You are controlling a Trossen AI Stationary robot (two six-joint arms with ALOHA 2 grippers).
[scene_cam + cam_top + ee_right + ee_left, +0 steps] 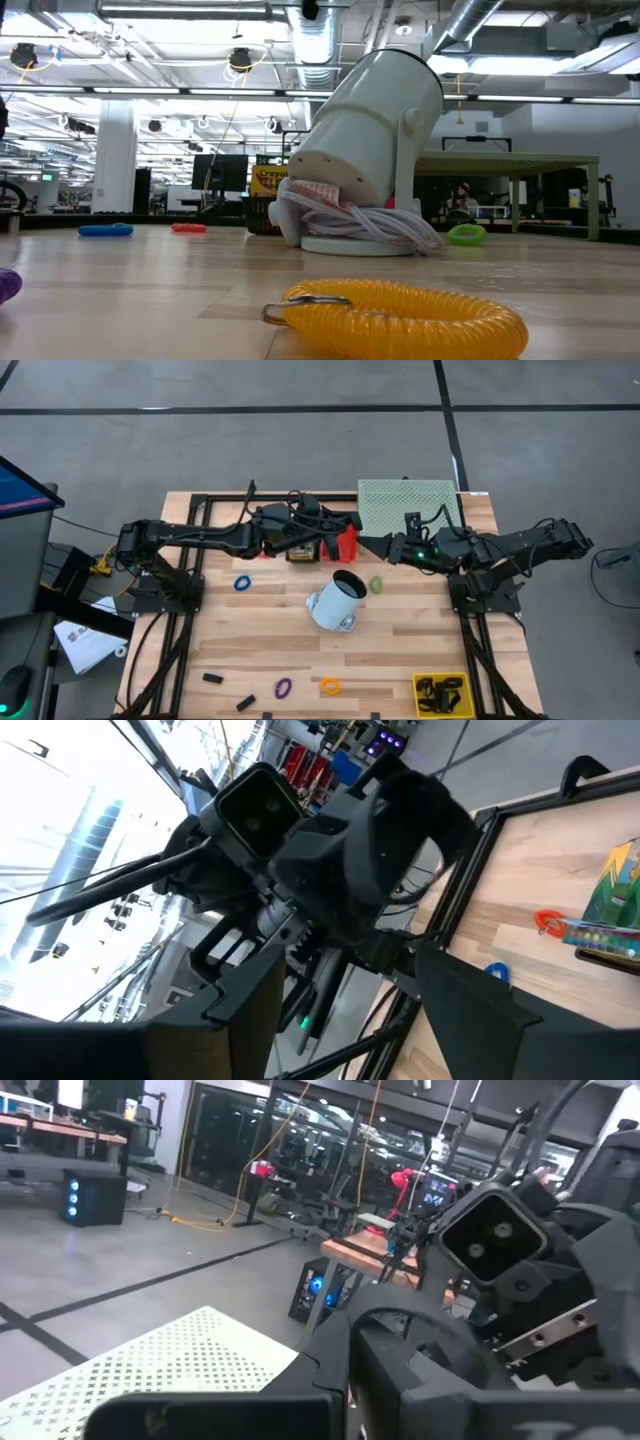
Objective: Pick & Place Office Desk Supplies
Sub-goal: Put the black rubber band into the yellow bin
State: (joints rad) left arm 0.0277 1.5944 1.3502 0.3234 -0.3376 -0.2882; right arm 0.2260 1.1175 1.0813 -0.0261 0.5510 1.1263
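Note:
Both grippers meet level above the far middle of the table. My left gripper (343, 546) is shut, and a black ring (425, 805) stands at its tip. My right gripper (372, 546) faces it, open, a finger on either side of the left gripper's tip in the right wrist view; no touch shows. Lying on the table are a blue ring (242, 582), a green ring (376, 585), a purple ring (283, 687), an orange ring (330, 685), a crayon box (300, 551) and black clips (212, 678). My left gripper seems to hold the black ring (405, 1320) at its shut fingertips, coming level from the table's left. The ring stands up as a loop, clear of the table. The left gripper's own body hides the place of contact, so the part held cannot be told.
A white tilted lamp-like thing (335, 601) with a coiled cord stands mid-table. A red object (347, 543) sits below the grippers. A green perforated shelf stands on legs at the far right, and a yellow bin (440, 695) with black clips at the near right.

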